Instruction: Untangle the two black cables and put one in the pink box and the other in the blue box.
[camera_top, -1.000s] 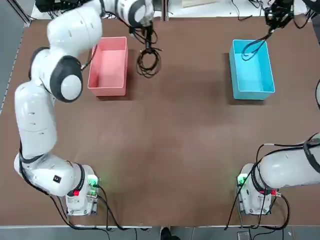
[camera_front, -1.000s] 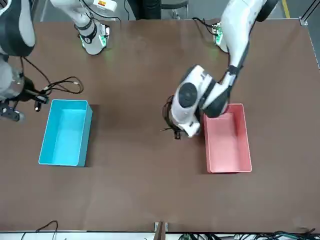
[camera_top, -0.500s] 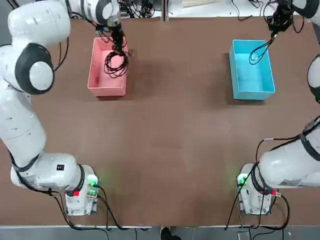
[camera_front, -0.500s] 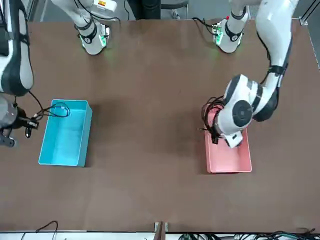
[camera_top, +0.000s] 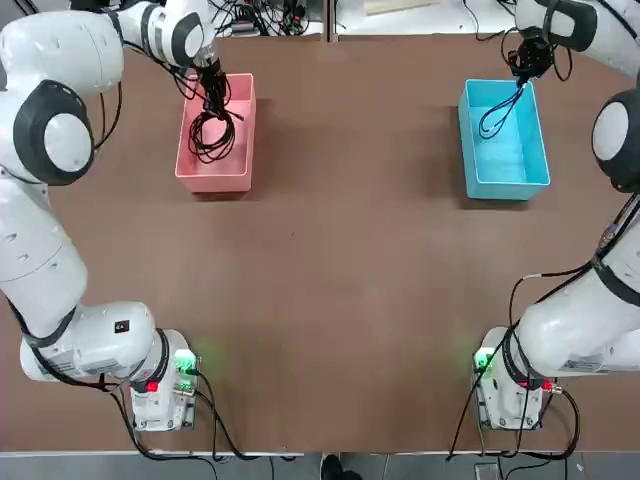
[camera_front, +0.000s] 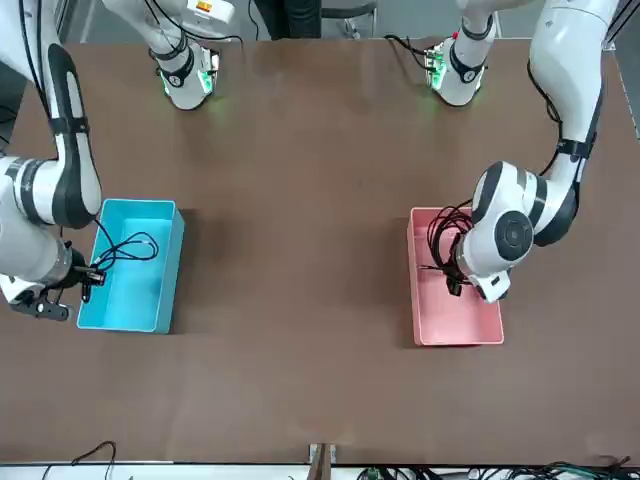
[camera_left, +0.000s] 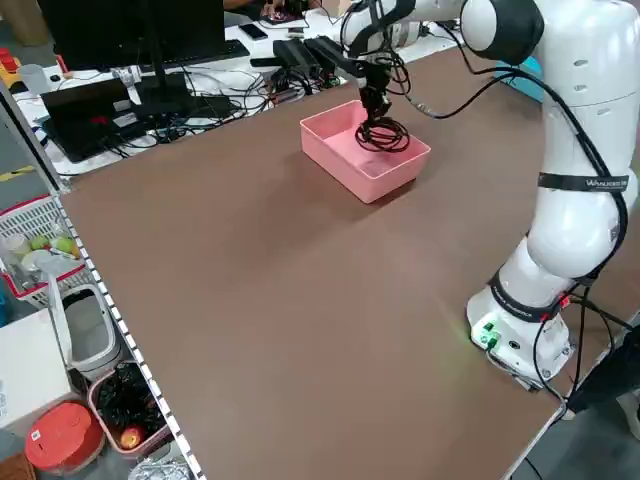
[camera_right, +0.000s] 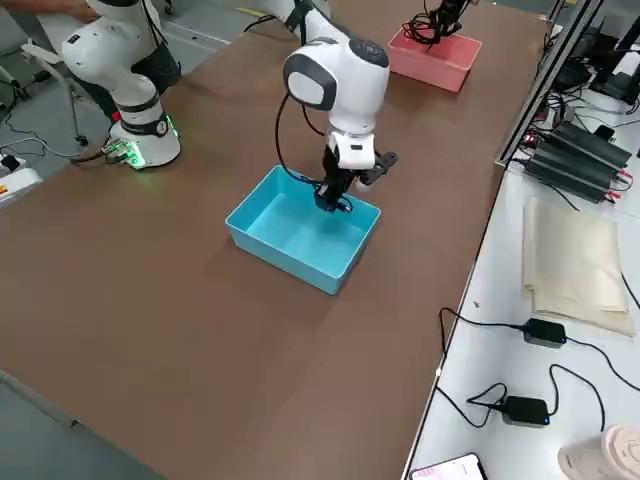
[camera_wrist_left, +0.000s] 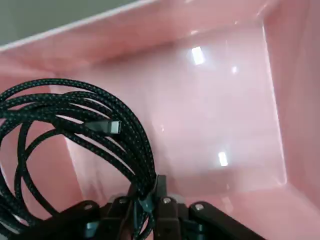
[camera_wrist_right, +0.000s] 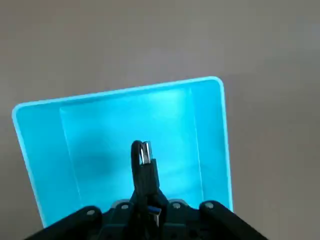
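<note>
- Black braided coil, the longer cable (camera_wrist_left: 139, 155), is clenched in my left claw (camera_wrist_left: 152, 200) above the far-left pink box (camera_top: 215, 186). I read the gathered grip as keeping its many turns together for one release.
- Shorter black cable (camera_wrist_right: 135, 162) is pinched in my right claw (camera_wrist_right: 148, 187), above the far-right blue box (camera_wrist_right: 207, 190). Its loop hangs over that box, leaning near and left.
- Rationale, inferred: one cable per claw, boxes well apart on the bench (camera_top: 330, 260), so the strands cannot snag each other again. No strand joins the two; separation looks complete, placing remains.
- Orientation, longer cable: bundle's long axis runs roughly near-far, the loops reaching nearward from my grip. One metal-tipped plug (camera_wrist_left: 107, 127) lies crosswise on the loops, tip facing the box's bare floor. Its exact heading in the scene: cannot tell.
- Orientation, shorter cable: the plug (camera_wrist_right: 145, 152) juts past my fingertips, metal end leading, toward the blue interior; the adjoining cord bends back alongside.
- Contact of either cable with its box floor: cannot tell.
- Next, my judgement: lower both, check that loops sit inside the walls, then let go. Risk: a springy turn catching a rim or my claw on retreat.
</note>
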